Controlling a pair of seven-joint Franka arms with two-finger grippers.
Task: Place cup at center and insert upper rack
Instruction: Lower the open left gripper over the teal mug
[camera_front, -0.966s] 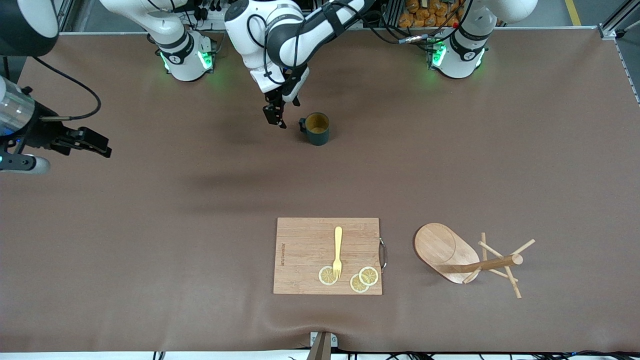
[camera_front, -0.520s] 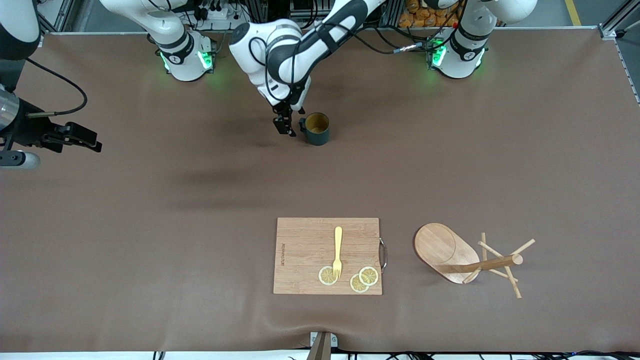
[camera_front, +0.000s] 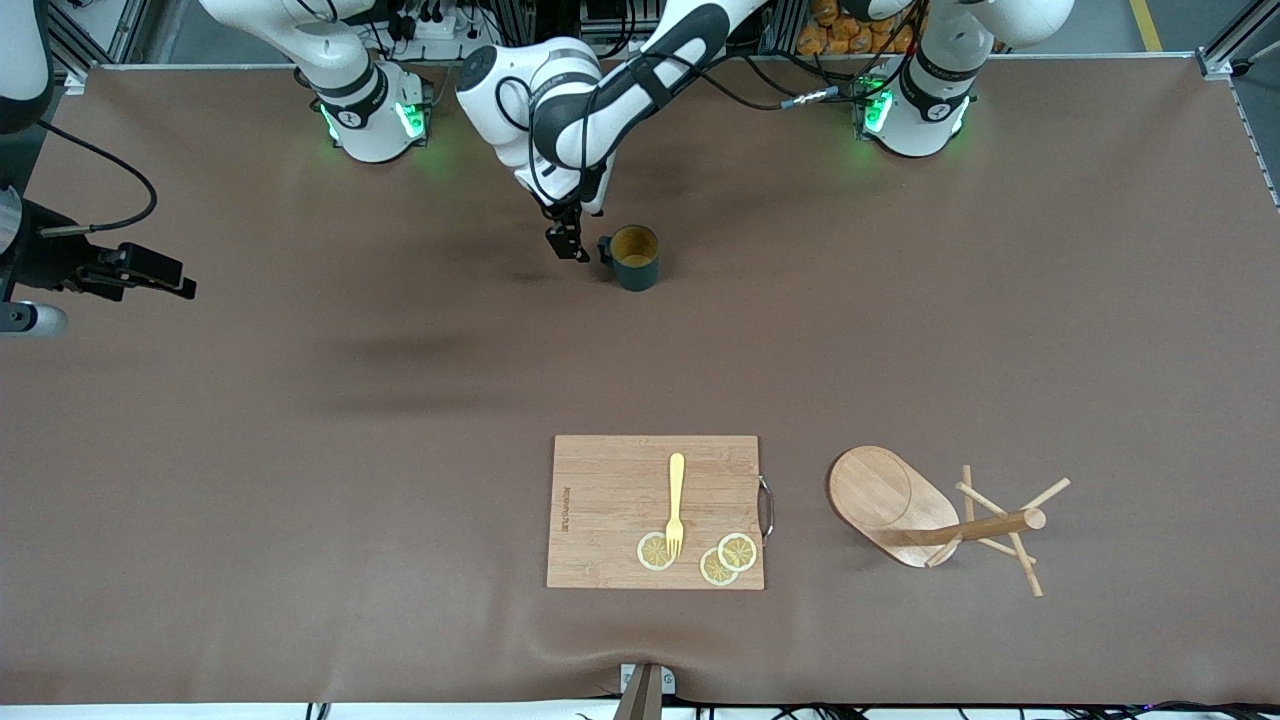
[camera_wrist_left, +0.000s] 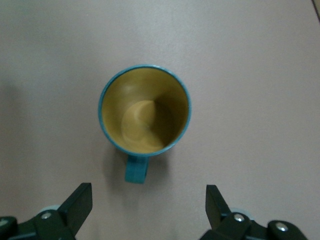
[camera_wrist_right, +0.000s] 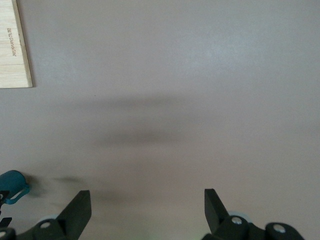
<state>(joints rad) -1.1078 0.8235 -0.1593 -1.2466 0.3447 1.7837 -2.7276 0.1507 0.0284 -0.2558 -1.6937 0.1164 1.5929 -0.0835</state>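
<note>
We are only starting: our left gripper (camera_front: 566, 243), spread wide, is hovering beside the cup (camera_front: 634, 257) handle, our right gripper (camera_front: 160, 282), seemingly spread too, is waiting, and the upper rack (camera_front: 940, 520) is lying toppled on the table (camera_front: 300, 500).

Cup (camera_front: 633, 257) standing upright far from the front camera, cutting board (camera_front: 610, 510) lying nearer it, fork (camera_front: 676, 503) and lemon slices (camera_front: 727, 558) resting on the board, upper rack (camera_front: 925, 518) lying tipped beside it toward the left arm's end.
</note>
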